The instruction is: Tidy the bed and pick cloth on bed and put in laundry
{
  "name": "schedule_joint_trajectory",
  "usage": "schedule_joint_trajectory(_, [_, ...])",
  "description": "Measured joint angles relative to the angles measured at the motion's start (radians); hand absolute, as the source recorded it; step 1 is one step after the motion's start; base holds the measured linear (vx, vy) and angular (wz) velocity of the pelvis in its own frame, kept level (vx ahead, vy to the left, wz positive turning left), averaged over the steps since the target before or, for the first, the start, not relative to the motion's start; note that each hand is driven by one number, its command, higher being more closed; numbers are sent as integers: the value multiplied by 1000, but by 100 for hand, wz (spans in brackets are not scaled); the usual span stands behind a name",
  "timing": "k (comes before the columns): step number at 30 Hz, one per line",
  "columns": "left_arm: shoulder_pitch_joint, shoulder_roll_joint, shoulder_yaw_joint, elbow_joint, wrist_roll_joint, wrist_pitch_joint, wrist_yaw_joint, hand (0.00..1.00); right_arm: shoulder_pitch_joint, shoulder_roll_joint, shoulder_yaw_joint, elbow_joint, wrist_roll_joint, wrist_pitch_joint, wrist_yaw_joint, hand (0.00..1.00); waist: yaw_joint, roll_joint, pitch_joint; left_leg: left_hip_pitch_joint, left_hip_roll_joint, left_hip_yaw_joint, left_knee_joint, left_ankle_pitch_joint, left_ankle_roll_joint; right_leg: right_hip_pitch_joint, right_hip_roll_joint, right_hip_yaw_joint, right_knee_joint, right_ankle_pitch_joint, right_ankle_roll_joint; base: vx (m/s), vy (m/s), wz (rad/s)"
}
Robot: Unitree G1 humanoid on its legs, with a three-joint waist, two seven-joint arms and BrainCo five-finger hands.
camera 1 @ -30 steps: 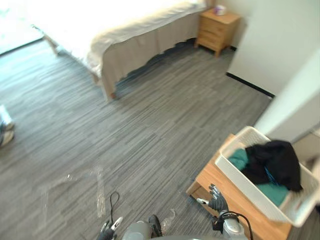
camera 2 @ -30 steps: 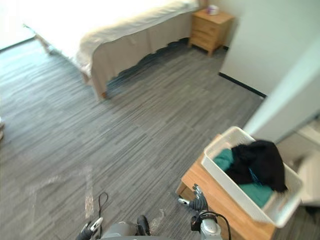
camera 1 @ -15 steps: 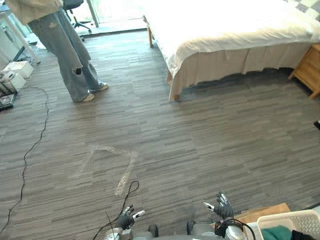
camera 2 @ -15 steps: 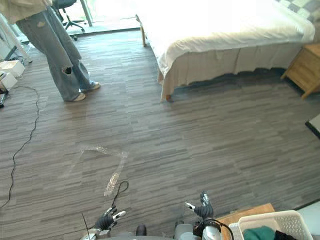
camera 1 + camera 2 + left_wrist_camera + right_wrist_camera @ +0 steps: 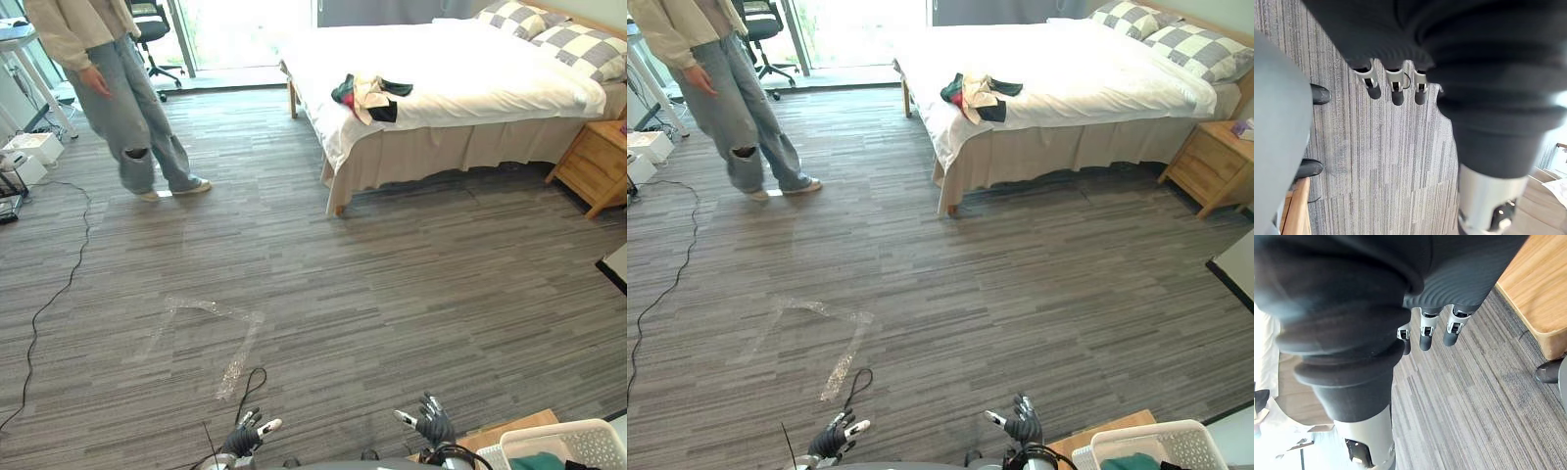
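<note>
While standing well away from the bed, holding nothing in either the left hand (image 5: 245, 438) or the right hand (image 5: 431, 424); keeping both released, with fingers hanging slack and straight over the grey striped floor (image 5: 392, 294), as each wrist view confirms. Standing just beside the white laundry basket (image 5: 588, 446) on the right, itself sitting on a low wooden stand (image 5: 519, 428) and already containing some teal cloth (image 5: 537, 460). Looking across a wide stretch of floor, past pale tape marks (image 5: 211, 328), toward the bed (image 5: 490, 78). Seeing a crumpled pile of cloth (image 5: 370, 96), dark, cream and red, lying on the white sheet toward the foot end, well apart from the checked pillows (image 5: 578, 44) at the head. Noting a person (image 5: 108, 88) standing off to the left, and a wooden nightstand (image 5: 593, 166) beside the head of the bed. Judging the task as partly under way: apparently having some laundry in the basket, but facing at least one more trip of walking over, gathering the pile, carrying it back and dropping it in. Judging the bedding as fairly smooth already, though possibly needing straightening once cleared.
</note>
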Motion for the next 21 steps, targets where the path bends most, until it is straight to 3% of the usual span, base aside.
schedule_joint_trajectory(2, [-18,-15,32,-33,0,-11,47,0,-6,-20,3,-37,17,1,53,0,0,21,42,-69,10,58,90,-3,-7,-47,-14,-14,17,-12,-19,-72,29,30])
schedule_joint_trajectory(3, [-21,-45,63,-36,-2,-41,82,0,-21,-60,12,-62,37,4,95,0,19,66,84,-138,77,117,196,-31,-14,-97,25,-111,190,-101,-72,-81,6,6])
schedule_joint_trajectory(4, [-20,-40,72,-37,-3,-57,98,0,-39,-67,14,-63,50,10,109,0,28,75,109,-183,110,123,296,-51,-32,-119,29,-157,320,-142,-84,-89,-60,16])
schedule_joint_trajectory(5, [8,-8,78,-62,-20,-79,125,0,-32,-54,19,-46,88,16,128,0,46,36,123,-291,113,110,452,-104,-45,-79,19,-174,402,-217,-76,-138,-150,15])
schedule_joint_trajectory(6, [35,17,85,-90,-21,-98,145,0,-26,-56,20,-38,101,19,143,0,67,-15,99,-309,100,98,434,-142,-47,-46,8,-150,369,-313,-68,-205,-193,11])
schedule_joint_trajectory(7, [37,12,105,-62,-31,-73,153,0,-57,-76,20,-20,104,35,153,0,71,23,129,-353,131,81,543,-155,-1,-24,33,-124,392,-414,-68,-165,-132,-25])
schedule_joint_trajectory(8, [49,-5,119,-53,-37,-44,158,0,-73,-77,17,-20,108,43,154,0,79,26,126,-355,137,88,554,-163,14,-25,31,-114,395,-427,-60,-23,33,-32])
schedule_joint_trajectory(9, [64,-16,121,-53,-36,-23,161,0,-72,-72,18,-22,108,44,157,0,79,23,116,-340,115,107,533,-175,37,-23,14,-104,381,-427,-50,233,112,-28])
schedule_joint_trajectory(10, [81,-14,122,-55,-15,-2,161,0,-66,-56,17,-25,109,43,158,0,77,8,88,-307,75,129,468,-186,52,-31,-20,-109,421,-426,-16,325,81,-18])
schedule_joint_trajectory(11, [89,-10,130,-51,9,3,161,0,-60,-44,18,-33,109,42,160,0,76,-12,86,-292,52,143,446,-189,59,-66,-57,-123,525,-396,-3,410,38,3])
schedule_joint_trajectory(12, [89,-6,145,-51,47,9,161,0,-45,-29,21,-41,109,44,162,0,61,-27,87,-266,24,145,439,-202,86,-123,-121,-167,680,-347,-9,432,50,5])
schedule_joint_trajectory(13, [99,-5,147,-53,86,9,161,0,-34,-23,18,-50,115,49,158,0,49,-29,88,-207,14,153,411,-214,88,-167,-160,-180,829,-243,-26,410,80,2])
schedule_joint_trajectory(15, [101,7,125,-54,125,8,160,0,-31,-31,17,-56,122,50,154,0,41,-23,92,-86,14,157,346,-224,82,-216,-169,-186,963,-236,-38,427,84,-24])
schedule_joint_trajectory(17, [89,16,99,-55,142,-4,155,0,-26,-31,22,-71,139,38,156,0,20,-12,99,24,29,163,268,-229,68,-271,-149,-221,928,-271,-38,426,35,-20])
schedule_joint_trajectory(19, [64,32,92,-60,140,-2,132,0,-26,-33,23,-95,154,34,156,0,-8,1,106,143,75,189,189,-227,48,-346,-97,-330,659,-272,-39,510,-37,-20])
schedule_joint_trajectory(20, [55,34,83,-62,140,-2,124,0,-22,-33,22,-100,157,35,156,0,-11,0,107,163,83,200,172,-224,43,-361,-87,-356,559,-243,-36,521,-73,-8])
schedule_joint_trajectory(21, [37,44,68,-64,140,-2,108,0,-8,-33,20,-108,159,35,156,0,-15,-3,108,201,88,215,139,-223,21,-378,-70,-390,346,-148,-28,498,-92,6])
